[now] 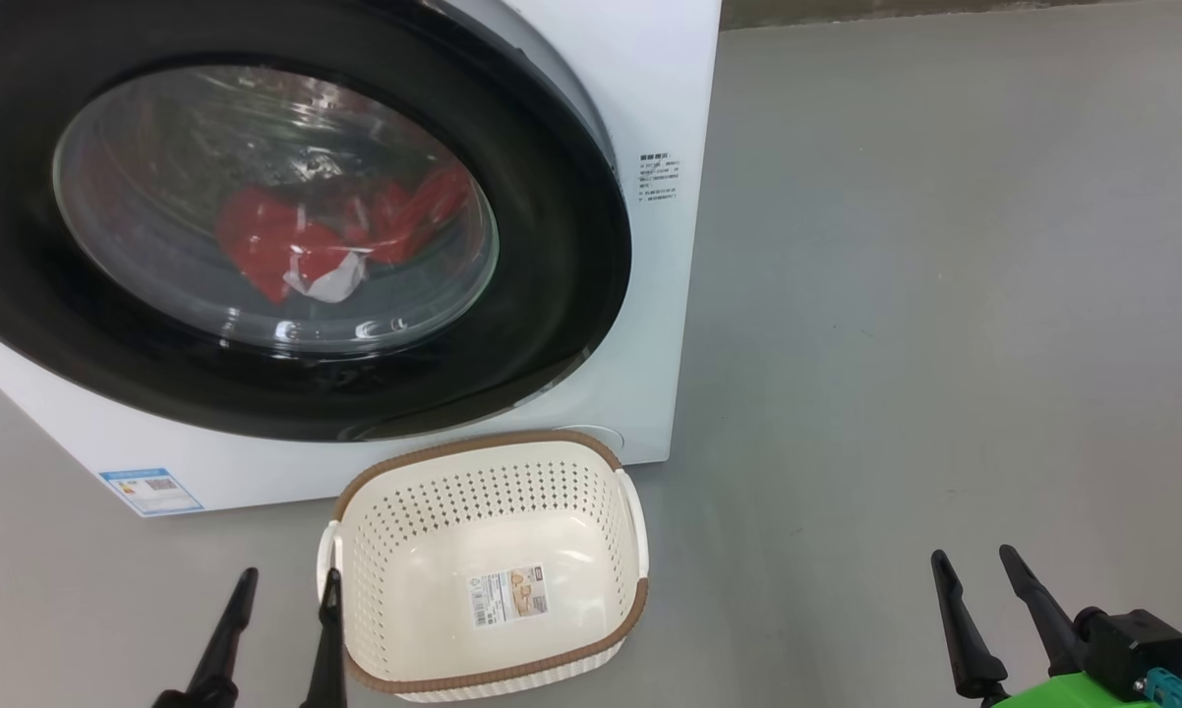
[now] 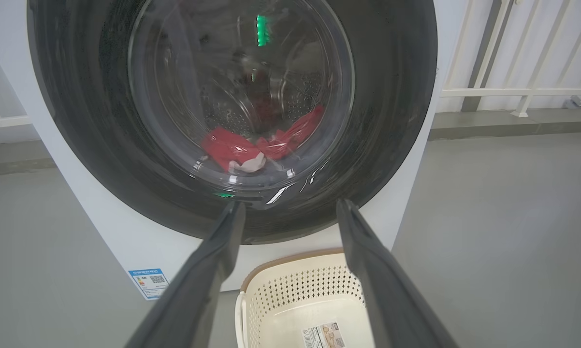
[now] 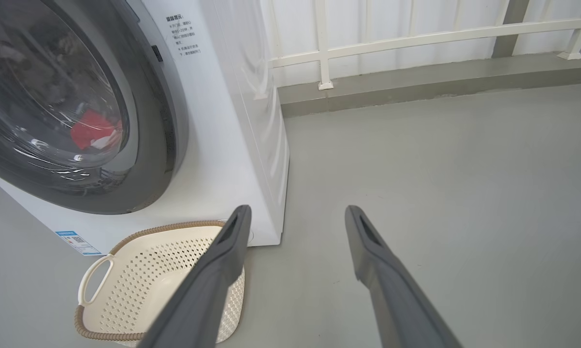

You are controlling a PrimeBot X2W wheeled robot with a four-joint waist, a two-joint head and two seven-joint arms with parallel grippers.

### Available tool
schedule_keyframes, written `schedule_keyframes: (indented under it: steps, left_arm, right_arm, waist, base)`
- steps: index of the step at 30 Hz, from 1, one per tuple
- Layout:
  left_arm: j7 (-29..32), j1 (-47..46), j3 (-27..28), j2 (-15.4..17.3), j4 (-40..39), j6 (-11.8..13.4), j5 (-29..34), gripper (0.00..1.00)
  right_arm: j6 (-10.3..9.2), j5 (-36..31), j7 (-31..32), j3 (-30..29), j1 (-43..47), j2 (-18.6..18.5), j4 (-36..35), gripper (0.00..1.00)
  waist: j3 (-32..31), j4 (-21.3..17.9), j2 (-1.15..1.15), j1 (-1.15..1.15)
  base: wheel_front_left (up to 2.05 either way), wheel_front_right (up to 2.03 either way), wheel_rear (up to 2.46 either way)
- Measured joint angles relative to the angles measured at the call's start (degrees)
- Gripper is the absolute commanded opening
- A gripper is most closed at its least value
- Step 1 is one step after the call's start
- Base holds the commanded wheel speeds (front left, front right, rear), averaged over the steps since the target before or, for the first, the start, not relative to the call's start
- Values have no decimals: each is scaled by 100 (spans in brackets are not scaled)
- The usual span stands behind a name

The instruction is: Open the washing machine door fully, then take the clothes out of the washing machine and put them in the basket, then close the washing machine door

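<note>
Washing machine door [image 1: 571, 256]: clothes [image 1: 286, 246] behind glass; railing [image 3: 416, 36] seen from wrist views.

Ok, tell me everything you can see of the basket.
The basket is a small cream-white plastic tub, a rounded rectangle with perforated walls, a brown woven-look rim and white side handles. It stands upright and empty on the grey floor, close in front of the washing machine. A printed label lies on its bottom. The left gripper, open, shows beside its left handle; whether it touches I cannot tell.
</note>
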Motion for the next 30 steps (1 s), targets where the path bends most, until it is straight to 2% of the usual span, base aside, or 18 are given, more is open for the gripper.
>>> schedule_keyframes:
  steps: [11,12,13,19,30]
  left_arm:
    - [0,-1,62,-29,55,-160,-3,100]
    - [0,-1,62,-30,60,-165,-3,100]
    - [0,-1,60,-30,68,-203,-3,100]
    - [0,-10,-1,-31,102,-203,-71,100]
    - [0,-349,-399,-35,163,-202,-280,100]
  right_arm:
    - [0,22,-1,-2,-1,71,-26,100]
    - [0,27,-1,-3,-1,82,-42,29]
    - [0,29,-1,5,-1,90,-62,0]
    - [0,581,-1,90,-221,134,-244,0]
    - [0,1760,-34,905,-2232,74,-430,0]
  waist:
    - [-1,-14,0,0]
    - [2,-12,0,0]
    - [5,-9,0,0]
    - [74,21,0,0]
    - [357,197,0,0]
  base:
    - [0,0,0]
    - [0,0,0]
    - [0,0,0]
    - [0,0,0]
    - [0,0,0]
